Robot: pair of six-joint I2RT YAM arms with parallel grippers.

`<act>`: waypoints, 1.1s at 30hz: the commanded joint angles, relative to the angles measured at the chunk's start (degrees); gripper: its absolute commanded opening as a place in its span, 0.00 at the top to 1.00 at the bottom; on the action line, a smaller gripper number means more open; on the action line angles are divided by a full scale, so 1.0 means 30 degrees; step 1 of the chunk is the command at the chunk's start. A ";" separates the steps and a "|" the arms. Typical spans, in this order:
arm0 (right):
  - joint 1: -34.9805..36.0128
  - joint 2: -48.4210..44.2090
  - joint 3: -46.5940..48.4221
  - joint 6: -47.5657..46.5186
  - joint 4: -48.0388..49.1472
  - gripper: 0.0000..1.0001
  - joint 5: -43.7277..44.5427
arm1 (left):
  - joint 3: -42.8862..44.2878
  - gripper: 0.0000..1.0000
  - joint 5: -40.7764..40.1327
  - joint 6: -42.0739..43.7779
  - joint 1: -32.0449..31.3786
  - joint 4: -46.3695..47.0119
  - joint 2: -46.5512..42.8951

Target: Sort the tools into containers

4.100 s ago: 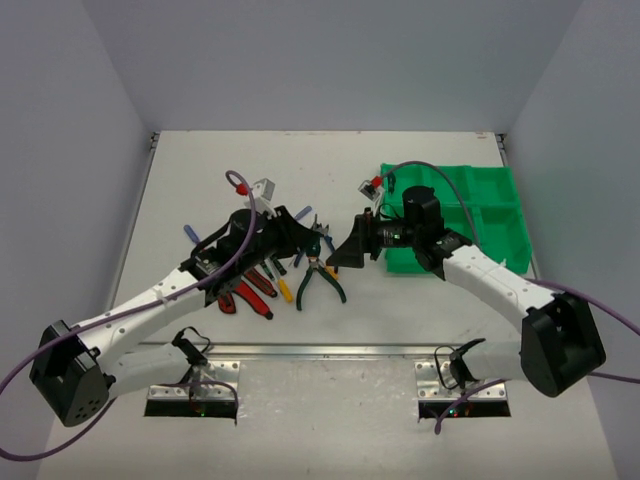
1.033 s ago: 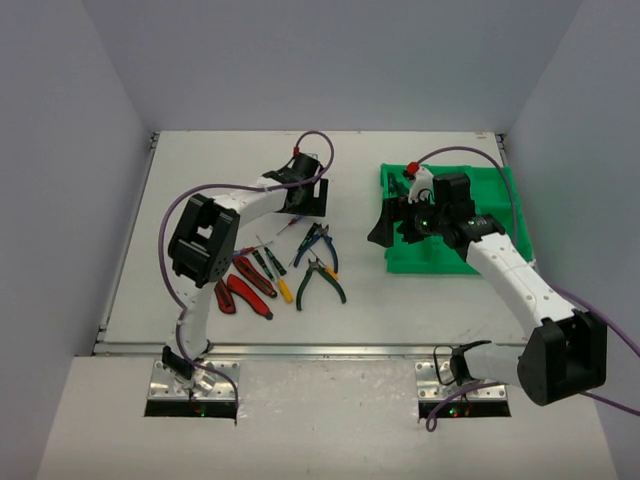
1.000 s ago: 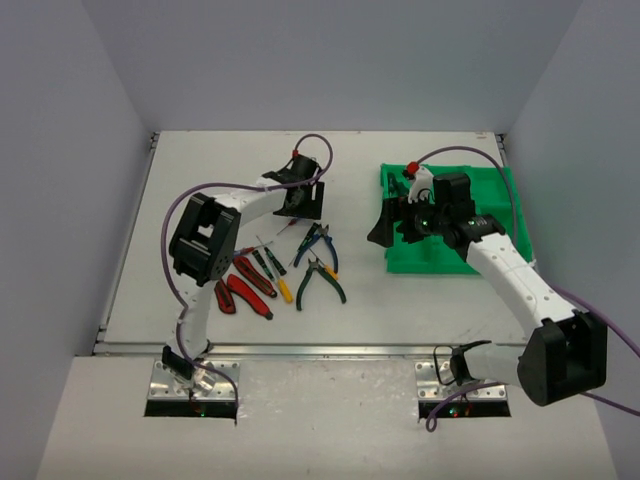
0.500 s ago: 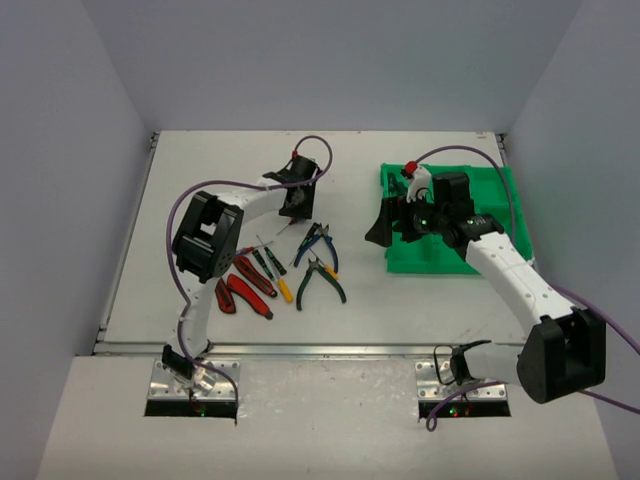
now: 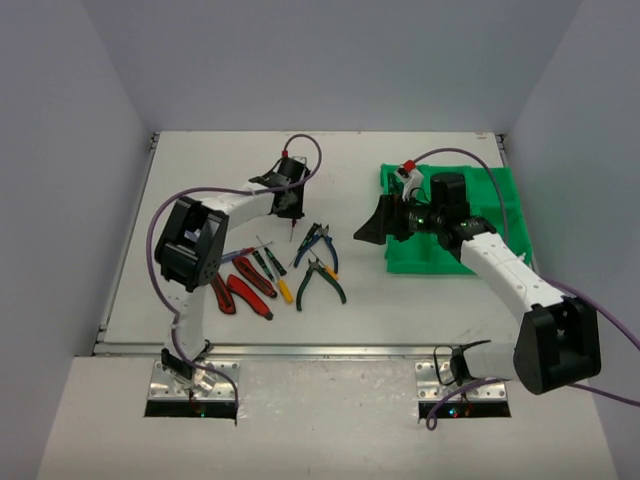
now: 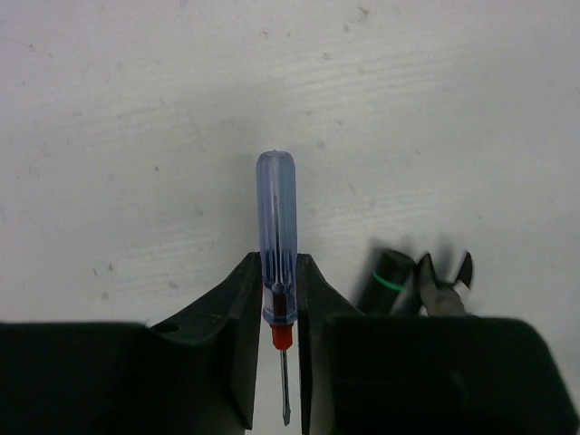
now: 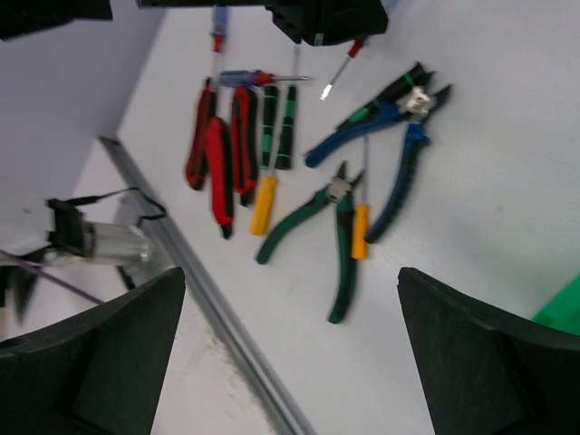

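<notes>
Top external view, nearest the arm bases: the loose tools (image 5: pixel 275 275) lie clustered on the worktop (image 5: pixel 200 180), among them red-handled cutters (image 5: pixel 240 295), green pliers (image 5: pixel 322 282), blue pliers (image 5: pixel 318 243) and thin screwdrivers. Just beyond them hangs the left end effector (image 5: pixel 291 208). The left wrist view shows its jaws pinched tight on the collar end of a clear blue-handled screwdriver (image 6: pixel 276 217), which appears lifted off the surface. To the right, the right end effector (image 5: pixel 368 228) stands spread wide and holds nothing, just beside the near-left edge of the green tray (image 5: pixel 500 195). The right arm covers much of that tray, so what its six compartments hold cannot be told. The pick looks done. The handover comes next, and it calls for the right arm to take the screwdriver to a compartment.
</notes>
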 commanded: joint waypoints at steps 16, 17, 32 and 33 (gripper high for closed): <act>0.2272 0.0007 -0.2304 1.0947 1.2431 0.34 -0.0126 | -1.2948 1.00 1.7723 -0.7388 -0.3306 1.8112 -1.2856; 0.2293 -0.0165 -0.2563 1.0990 1.2455 0.38 0.0024 | -1.3142 1.00 1.7745 -0.7561 -0.3328 1.8392 -1.2942; 0.2329 -0.2503 -0.4085 1.1207 1.2185 0.40 -0.0582 | -1.3933 1.00 1.6241 -0.8487 -0.3335 1.9184 -1.3935; 0.2329 -0.2503 -0.4106 1.1378 1.2386 0.48 -0.0764 | -1.3923 1.00 1.6194 -0.8574 -0.3335 1.9267 -1.3935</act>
